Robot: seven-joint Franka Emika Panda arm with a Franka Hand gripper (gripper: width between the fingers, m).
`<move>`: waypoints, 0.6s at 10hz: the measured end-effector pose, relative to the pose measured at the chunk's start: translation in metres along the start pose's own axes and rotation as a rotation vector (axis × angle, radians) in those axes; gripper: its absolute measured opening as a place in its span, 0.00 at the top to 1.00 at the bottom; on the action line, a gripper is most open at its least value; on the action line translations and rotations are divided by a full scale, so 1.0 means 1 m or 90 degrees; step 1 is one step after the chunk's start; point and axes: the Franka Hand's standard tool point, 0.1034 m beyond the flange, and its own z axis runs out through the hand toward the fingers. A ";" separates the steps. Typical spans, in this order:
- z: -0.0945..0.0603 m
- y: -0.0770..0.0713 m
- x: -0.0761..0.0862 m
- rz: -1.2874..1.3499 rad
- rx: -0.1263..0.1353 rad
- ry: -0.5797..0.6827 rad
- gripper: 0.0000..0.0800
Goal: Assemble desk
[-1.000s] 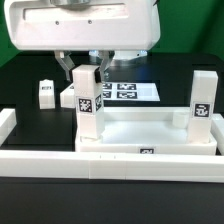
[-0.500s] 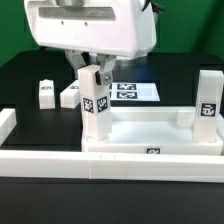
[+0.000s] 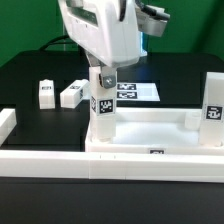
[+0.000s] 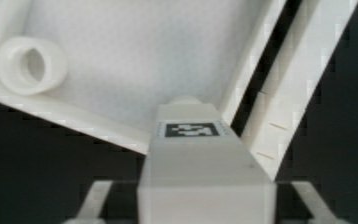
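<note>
The white desk top [image 3: 150,130] lies as a shallow tray behind the front rail. My gripper [image 3: 103,80] is shut on a white tagged leg [image 3: 103,102] that stands at the top's corner on the exterior view's left, leaning slightly. A second leg [image 3: 213,106] stands upright at the corner on the exterior view's right. Two loose legs [image 3: 45,92] [image 3: 72,93] lie on the black table. In the wrist view the held leg [image 4: 202,165] runs between my fingers [image 4: 101,200], with the tray and a round socket [image 4: 30,65] beyond it.
A long white border rail [image 3: 60,160] runs along the front and turns up at the exterior view's left [image 3: 6,125]. The marker board [image 3: 135,90] lies flat behind the held leg.
My gripper has moved toward the exterior view's right with the leg and has turned about its axis. The desk top and its standing leg have shifted the same way.
</note>
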 end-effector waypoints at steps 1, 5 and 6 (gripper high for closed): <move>0.000 0.000 -0.001 0.007 0.001 -0.002 0.52; -0.001 -0.002 -0.001 -0.121 0.002 -0.003 0.21; -0.001 -0.002 -0.001 -0.172 0.002 -0.003 0.19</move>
